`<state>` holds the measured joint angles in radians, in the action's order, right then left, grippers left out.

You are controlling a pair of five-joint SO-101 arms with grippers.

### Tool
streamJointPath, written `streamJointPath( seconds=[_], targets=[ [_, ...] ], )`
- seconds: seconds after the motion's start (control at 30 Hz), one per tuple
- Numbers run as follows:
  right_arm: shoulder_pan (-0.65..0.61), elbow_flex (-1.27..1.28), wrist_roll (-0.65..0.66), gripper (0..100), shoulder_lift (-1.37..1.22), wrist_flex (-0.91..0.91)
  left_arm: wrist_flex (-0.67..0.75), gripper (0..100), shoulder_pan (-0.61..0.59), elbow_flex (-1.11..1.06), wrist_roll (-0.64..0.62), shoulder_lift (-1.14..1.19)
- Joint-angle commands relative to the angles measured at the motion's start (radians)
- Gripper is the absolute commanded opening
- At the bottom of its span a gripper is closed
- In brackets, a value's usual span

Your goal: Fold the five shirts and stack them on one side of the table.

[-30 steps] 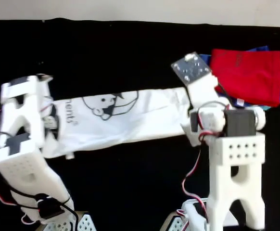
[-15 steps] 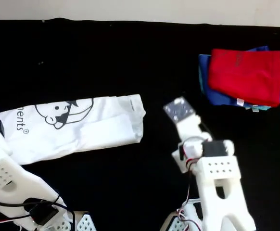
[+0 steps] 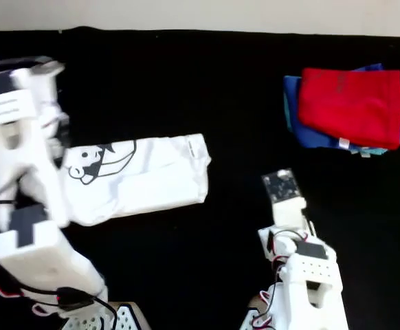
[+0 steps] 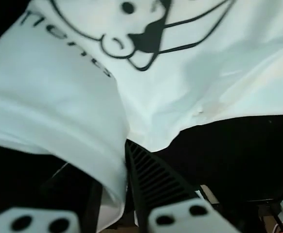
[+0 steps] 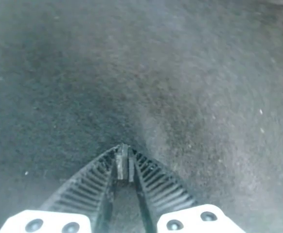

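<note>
A white shirt (image 3: 141, 179) with a black cartoon print lies as a long folded strip left of the table's middle. My left gripper (image 4: 124, 158) is shut on the shirt's left end, and white cloth (image 4: 190, 73) drapes over its fingers. The left arm (image 3: 18, 137) stands over that end of the shirt. My right gripper (image 5: 124, 156) is shut with nothing in it, over bare black cloth near the front edge (image 3: 281, 184). At the far right lies a stack with a folded red shirt (image 3: 351, 106) on top of a blue one (image 3: 293, 110).
A black cloth (image 3: 186, 82) covers the table. A pale wall strip runs along the far edge. The right arm's base (image 3: 303, 289) stands at the front, right of the middle. Open cloth lies between the white shirt and the stack.
The right gripper drew back to the front edge. The left arm dragged the shirt leftward, then swung up over its left end.
</note>
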<state>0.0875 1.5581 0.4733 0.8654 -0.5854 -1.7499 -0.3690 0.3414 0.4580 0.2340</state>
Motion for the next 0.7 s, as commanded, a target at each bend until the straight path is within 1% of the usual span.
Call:
streamJointPath(
  seconds=[0.0,0.17,0.27,0.5,0.67],
  targets=[
    [0.079,0.038,0.005,0.5,0.002,0.059,-0.017,1,0.226,0.012,-0.037,-0.105],
    [0.082,0.038,0.005,0.5,0.002,0.059,-0.015,1,0.493,0.012,-0.098,-0.105],
    [0.082,0.038,0.005,0.5,0.002,0.059,0.048,1,0.604,0.016,-0.124,-0.061],
    [0.082,0.038,0.003,0.5,0.002,0.059,0.206,1,0.742,0.016,-0.138,0.153],
    [0.082,0.038,0.003,0.5,0.002,0.059,0.270,1,0.762,0.018,-0.138,0.254]
  ],
)
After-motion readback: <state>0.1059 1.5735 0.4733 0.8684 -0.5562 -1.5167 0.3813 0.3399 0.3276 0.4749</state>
